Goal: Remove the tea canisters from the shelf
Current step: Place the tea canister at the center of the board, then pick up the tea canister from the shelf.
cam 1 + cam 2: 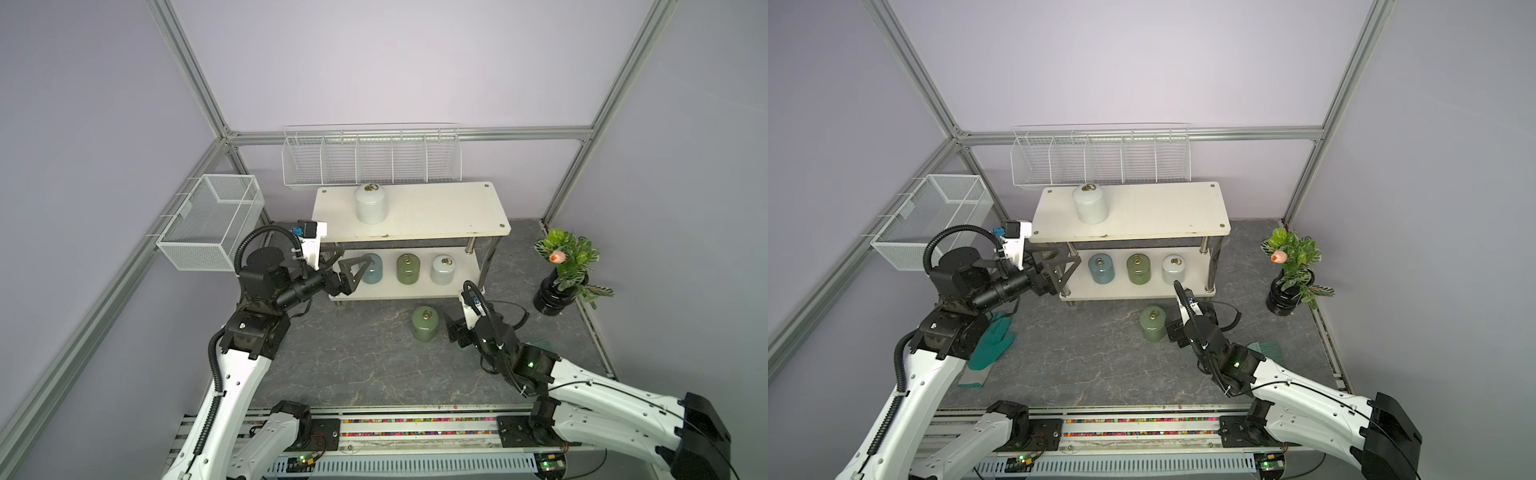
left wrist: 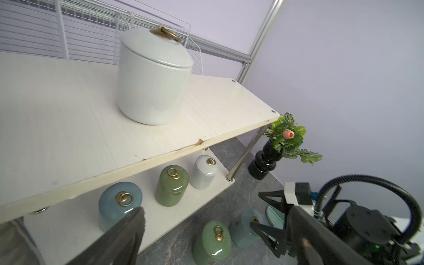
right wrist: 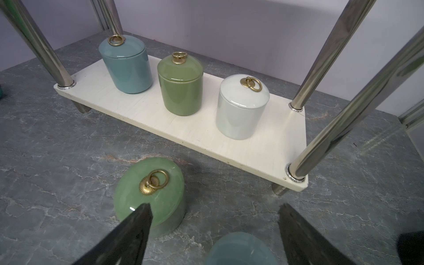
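The shelf carries a white tea canister on its top board. On the lower board stand a pale blue one, a green one and a white one. A green canister stands on the floor in front. My left gripper is open high in front of the shelf, about level with the top board. My right gripper is open low over the floor. Another pale blue canister stands on the floor below its jaws. It is hidden in both top views.
A black vase with a plant stands at the right wall. A wire basket hangs on the left frame, and a divided wire rack hangs behind the shelf. A teal glove lies under my left arm.
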`<state>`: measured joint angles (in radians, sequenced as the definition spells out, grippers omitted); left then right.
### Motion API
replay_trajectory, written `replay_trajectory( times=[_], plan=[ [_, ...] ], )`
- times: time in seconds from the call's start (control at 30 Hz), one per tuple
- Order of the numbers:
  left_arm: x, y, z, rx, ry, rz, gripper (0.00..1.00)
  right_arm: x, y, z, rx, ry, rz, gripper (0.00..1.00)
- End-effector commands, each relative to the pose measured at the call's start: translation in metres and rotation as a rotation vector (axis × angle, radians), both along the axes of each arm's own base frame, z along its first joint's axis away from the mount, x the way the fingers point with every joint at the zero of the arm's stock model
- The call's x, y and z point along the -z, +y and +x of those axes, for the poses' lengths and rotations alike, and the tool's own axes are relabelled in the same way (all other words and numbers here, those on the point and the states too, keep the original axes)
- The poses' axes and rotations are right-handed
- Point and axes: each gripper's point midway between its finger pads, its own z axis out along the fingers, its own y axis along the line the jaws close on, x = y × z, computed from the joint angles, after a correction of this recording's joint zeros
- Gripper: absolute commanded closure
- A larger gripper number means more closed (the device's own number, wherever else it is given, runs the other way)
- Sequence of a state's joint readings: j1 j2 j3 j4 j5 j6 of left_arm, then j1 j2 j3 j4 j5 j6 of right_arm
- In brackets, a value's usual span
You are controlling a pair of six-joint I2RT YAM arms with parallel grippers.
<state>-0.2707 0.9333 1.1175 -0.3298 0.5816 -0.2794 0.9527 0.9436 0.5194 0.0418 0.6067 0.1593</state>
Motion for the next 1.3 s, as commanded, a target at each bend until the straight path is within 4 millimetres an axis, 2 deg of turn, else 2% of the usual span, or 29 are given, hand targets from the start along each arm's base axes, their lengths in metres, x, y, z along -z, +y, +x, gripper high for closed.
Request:
replay_trajectory(
  times=[0.0,0.1,0.27,0.4,0.57,0.73,0.97,1.13,1.27],
  plan=[
    [-0.017,0.006,0.007,-0.059,-0.041,0.0,0.01,-0.012,0.008,0.002,-0.021,-0.026,0.008,0.11],
    [-0.028,0.019,0.015,-0.155,-0.046,-0.046,0.01,-0.012,0.009,0.002,-0.024,-0.028,0.007,0.11],
    [-0.048,0.031,0.017,-0.237,-0.058,-0.169,0.01,-0.014,0.013,0.002,-0.036,-0.034,0.011,0.11],
    [-0.064,0.02,0.005,-0.139,-0.095,-0.26,0.01,-0.017,0.015,0.002,-0.043,-0.04,0.007,0.11],
    [-0.05,0.037,0.018,-0.273,-0.005,-0.293,0.01,-0.018,0.016,0.002,-0.044,-0.043,-0.006,0.11],
    [-0.031,0.028,0.028,-0.239,0.074,-0.21,0.01,-0.018,0.017,0.003,-0.044,-0.048,-0.019,0.11],
    [-0.006,0.038,0.034,-0.286,-0.062,0.055,0.01,-0.016,0.017,0.004,-0.039,-0.045,-0.031,0.11],
    [-0.019,0.043,0.024,-0.29,-0.177,0.085,0.01,-0.014,0.019,0.006,-0.04,-0.042,-0.038,0.11],
    [-0.029,0.033,0.023,-0.231,-0.243,0.109,0.0,-0.011,0.021,0.006,-0.044,-0.039,-0.048,0.11]
  ],
)
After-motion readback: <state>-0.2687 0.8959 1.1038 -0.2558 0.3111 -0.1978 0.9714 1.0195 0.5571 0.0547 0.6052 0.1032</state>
